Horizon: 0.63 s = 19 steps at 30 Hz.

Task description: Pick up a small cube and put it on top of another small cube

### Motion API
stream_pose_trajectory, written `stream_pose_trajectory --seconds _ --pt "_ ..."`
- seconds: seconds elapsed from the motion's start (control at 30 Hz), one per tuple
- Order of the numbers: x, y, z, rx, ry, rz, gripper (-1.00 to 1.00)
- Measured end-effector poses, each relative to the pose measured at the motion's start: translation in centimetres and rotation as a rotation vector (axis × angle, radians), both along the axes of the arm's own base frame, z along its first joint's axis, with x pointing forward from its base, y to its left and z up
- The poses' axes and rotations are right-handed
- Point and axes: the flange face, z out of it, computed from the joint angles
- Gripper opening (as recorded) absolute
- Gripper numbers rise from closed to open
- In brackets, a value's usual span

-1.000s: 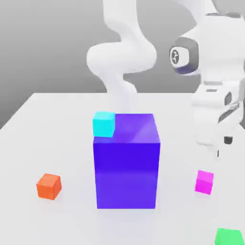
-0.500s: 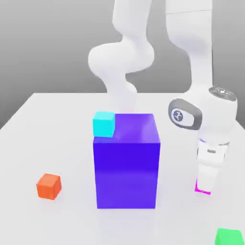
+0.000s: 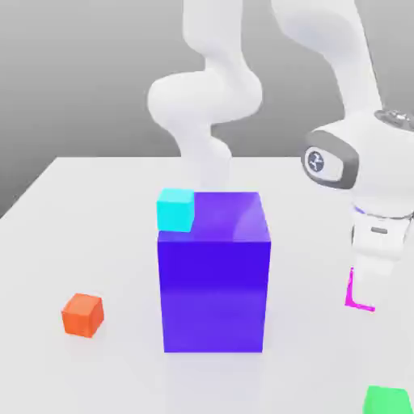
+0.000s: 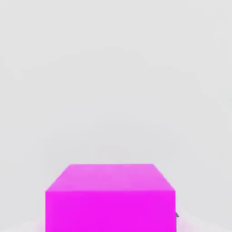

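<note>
The small cube (image 3: pixel 350 293), bright magenta, hangs a little above the white table (image 3: pixel 89 202) at the exterior view's right, mostly hidden behind my hand. My gripper (image 3: pixel 363 291) is shut on it. In the hand view the same small cube (image 4: pixel 110 199) sits close up between the fingers, with bare table beyond it. Other small cubes are an orange one (image 3: pixel 82 314) on the table at the exterior view's left and a cyan one (image 3: pixel 175 209) by the top left corner of the big cube.
A big blue-violet cube (image 3: pixel 214 283) stands in the middle of the table, left of my hand. A green cube (image 3: pixel 386 400) lies at the front right edge. The arm's white links rise behind the big cube.
My hand came down over the magenta cube and shut on it. It has since moved slightly up and toward the exterior view's right with the cube. The other cubes stayed put.
</note>
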Motion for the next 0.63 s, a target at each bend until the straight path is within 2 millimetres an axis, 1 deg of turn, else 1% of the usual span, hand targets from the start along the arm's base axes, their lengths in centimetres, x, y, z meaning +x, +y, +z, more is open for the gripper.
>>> stream_pose_trajectory --seconds 0.17,0.33,0.37,0.43,0.47,0.63 --pt "6.6 -0.3 1.6 0.000 0.000 0.021 -1.00" --pt "12.8 -1.4 3.1 0.001 0.000 0.046 -1.00" --pt "13.4 -1.5 2.4 0.000 -0.001 0.049 -1.00" --pt "13.9 -1.6 -0.3 0.000 -0.001 0.051 -1.00" --pt "13.9 -1.6 -1.8 0.000 -0.001 0.051 1.00" --pt "13.9 -1.6 -1.8 0.000 -0.001 0.051 1.00"
